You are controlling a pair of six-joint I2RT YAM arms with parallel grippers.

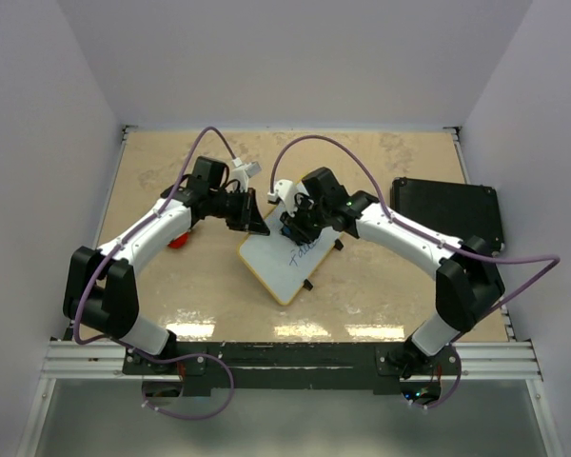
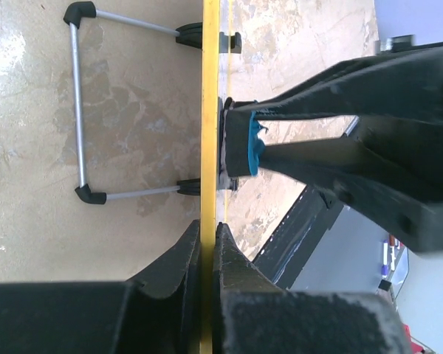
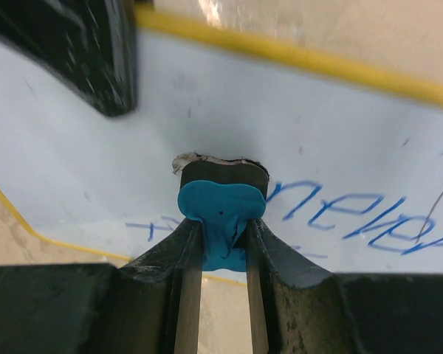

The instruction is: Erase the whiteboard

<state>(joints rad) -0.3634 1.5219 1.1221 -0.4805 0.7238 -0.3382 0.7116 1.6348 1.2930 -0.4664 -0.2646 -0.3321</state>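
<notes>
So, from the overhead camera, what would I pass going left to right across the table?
A small red object → the whiteboard with blue writing → the black case by the right edge.

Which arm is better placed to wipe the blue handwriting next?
Right. The right tool is shut on the blue eraser, dark pad against the yellow-framed white whiteboard near the blue handwriting; the left tool only clamps the board's edge.

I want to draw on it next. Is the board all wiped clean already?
No, blue writing shows on the whiteboard right next to the eraser.
</notes>
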